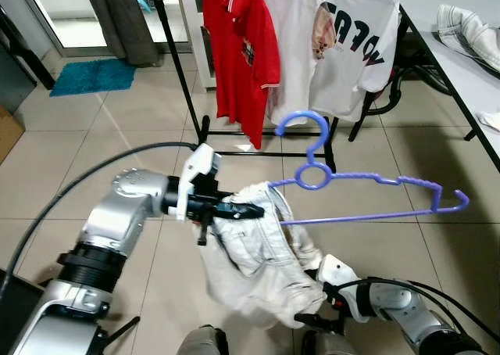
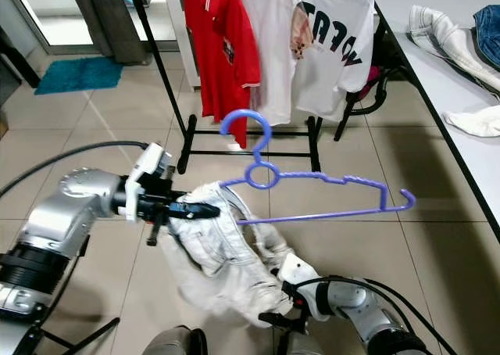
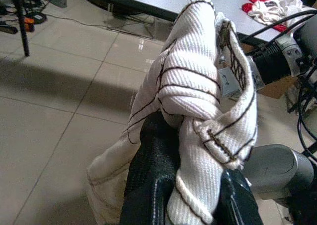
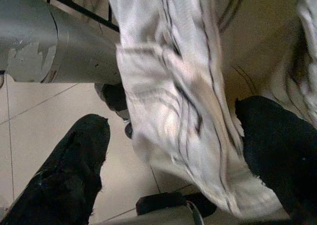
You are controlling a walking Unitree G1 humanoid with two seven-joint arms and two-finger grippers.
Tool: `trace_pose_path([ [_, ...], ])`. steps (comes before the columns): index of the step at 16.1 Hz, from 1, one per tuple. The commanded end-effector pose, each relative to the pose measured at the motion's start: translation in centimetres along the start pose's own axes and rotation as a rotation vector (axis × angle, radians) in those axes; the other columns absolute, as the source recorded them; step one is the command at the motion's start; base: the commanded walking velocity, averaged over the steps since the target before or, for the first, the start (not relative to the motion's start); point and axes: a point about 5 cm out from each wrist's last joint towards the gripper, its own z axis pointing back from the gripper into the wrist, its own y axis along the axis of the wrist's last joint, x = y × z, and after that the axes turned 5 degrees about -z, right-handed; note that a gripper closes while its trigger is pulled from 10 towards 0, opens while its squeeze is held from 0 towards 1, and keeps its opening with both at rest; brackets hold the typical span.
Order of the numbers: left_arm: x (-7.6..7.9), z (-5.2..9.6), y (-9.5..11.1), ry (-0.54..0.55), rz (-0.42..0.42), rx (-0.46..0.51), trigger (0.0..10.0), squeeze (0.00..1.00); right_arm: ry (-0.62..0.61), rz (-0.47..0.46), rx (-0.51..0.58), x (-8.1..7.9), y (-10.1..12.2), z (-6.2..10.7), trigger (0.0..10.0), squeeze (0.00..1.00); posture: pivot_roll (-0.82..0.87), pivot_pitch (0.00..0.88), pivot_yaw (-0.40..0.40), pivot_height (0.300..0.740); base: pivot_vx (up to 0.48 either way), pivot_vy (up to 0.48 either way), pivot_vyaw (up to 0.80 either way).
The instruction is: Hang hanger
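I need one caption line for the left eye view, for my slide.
Left gripper shut on white garment draped on purple hanger, before a rack with red and white shirts.

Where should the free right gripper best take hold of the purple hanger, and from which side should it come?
Probably the bare long arm of the purple hanger, on the robot's right, coming up from below. That end sticks out free of the white garment, while the other end is buried in cloth that the left gripper pinches. The right gripper is open low under the garment. Leave the hook free for the rack.
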Motion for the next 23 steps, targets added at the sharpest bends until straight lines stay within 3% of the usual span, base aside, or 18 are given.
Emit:
trace_pose_path([
  [1,-0.2,0.8,1.8,0.005,-0.051,0.050,0.0,0.00,0.019,0.024,-0.025,-0.3,-0.2,-0.1,7.8,0.00,0.08,0.133,0.065,0.740,0.000,0.000,0.00],
  [2,-0.2,1.1,2.2,0.012,-0.060,0.056,0.0,0.00,0.021,0.024,-0.034,-0.3,-0.4,-0.2,5.9,0.00,0.08,0.134,0.063,0.740,0.000,0.000,0.00],
  [3,-0.2,1.2,2.4,0.013,-0.062,0.057,0.0,0.00,0.022,0.024,-0.035,-0.4,-0.4,-0.2,5.9,0.00,0.08,0.134,0.063,0.740,0.000,0.000,0.00],
  [4,-0.3,1.4,2.7,0.017,-0.066,0.062,0.0,0.00,0.027,0.021,-0.039,-0.4,-0.5,-0.3,4.2,0.00,0.08,0.134,0.063,0.740,0.000,0.000,0.00],
  [5,-0.4,1.5,3.0,0.022,-0.070,0.068,0.0,0.00,0.034,0.009,-0.036,-0.5,-0.5,-0.4,0.0,0.00,0.08,0.134,0.063,0.740,0.000,0.000,0.00],
  [7,-0.4,1.6,3.3,0.026,-0.073,0.077,0.0,0.00,0.026,0.002,-0.026,-0.7,-0.4,-0.8,0.0,0.00,0.10,0.141,0.062,0.740,0.000,0.000,0.00],
  [8,-0.2,1.5,3.3,0.012,-0.074,0.069,0.0,0.00,0.001,-0.006,-0.020,-0.5,-0.2,-1.0,1.0,0.00,0.10,0.145,0.066,0.740,0.000,0.000,0.00],
  [14,0.0,1.0,4.0,-0.008,-0.071,0.094,0.0,0.00,-0.061,-0.052,0.034,0.1,0.9,-1.9,1.9,0.00,0.10,0.150,0.077,0.740,0.000,0.000,0.00],
  [15,0.0,0.9,4.4,-0.014,-0.074,0.104,0.0,0.00,-0.059,-0.052,0.041,0.0,1.2,-2.2,0.9,0.00,0.10,0.151,0.078,0.740,0.000,0.000,0.00],
  [16,0.0,0.9,4.5,-0.015,-0.075,0.107,0.0,0.00,-0.058,-0.053,0.043,0.0,1.2,-2.3,0.9,0.00,0.10,0.151,0.078,0.740,0.000,0.000,0.00],
  [17,-0.1,0.9,4.7,-0.013,-0.076,0.116,0.0,0.00,-0.055,-0.053,0.046,-0.1,1.3,-2.4,0.0,0.00,0.10,0.151,0.079,0.740,0.000,0.000,0.00],
  [23,-0.3,1.7,5.0,0.013,-0.072,0.124,0.0,0.00,-0.051,-0.071,0.041,-0.1,0.6,-1.9,0.0,0.00,0.10,0.142,0.070,0.740,0.000,0.000,0.00],
])
